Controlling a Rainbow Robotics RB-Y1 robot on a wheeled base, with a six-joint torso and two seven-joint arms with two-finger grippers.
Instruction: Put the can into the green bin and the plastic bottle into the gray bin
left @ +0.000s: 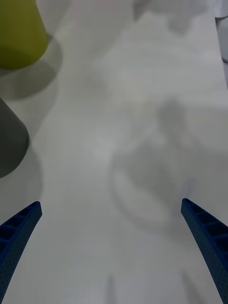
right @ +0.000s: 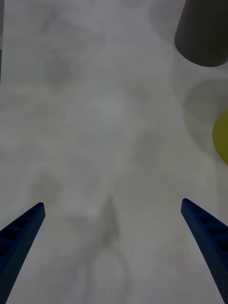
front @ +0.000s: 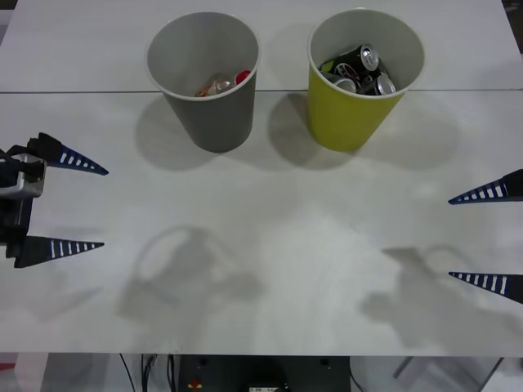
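The gray bin (front: 204, 77) stands at the back left of the table, and the plastic bottle (front: 222, 83) with its red cap lies at its bottom. To its right stands the green bin (front: 359, 82), with several cans (front: 359, 72) inside. My left gripper (front: 78, 204) hovers open at the table's left edge, holding nothing. At the right edge my right gripper (front: 489, 237) is open too, also holding nothing. The right wrist view takes in the gray bin (right: 202, 33) and a sliver of the green bin (right: 221, 137). In the left wrist view are the green bin (left: 19, 33) and the gray bin (left: 9, 137).
The white table (front: 270, 269) stretches bare between both grippers, with only arm shadows on it. A seam runs across the table behind the bins. The front edge lies close below, with cables and a dark base under it.
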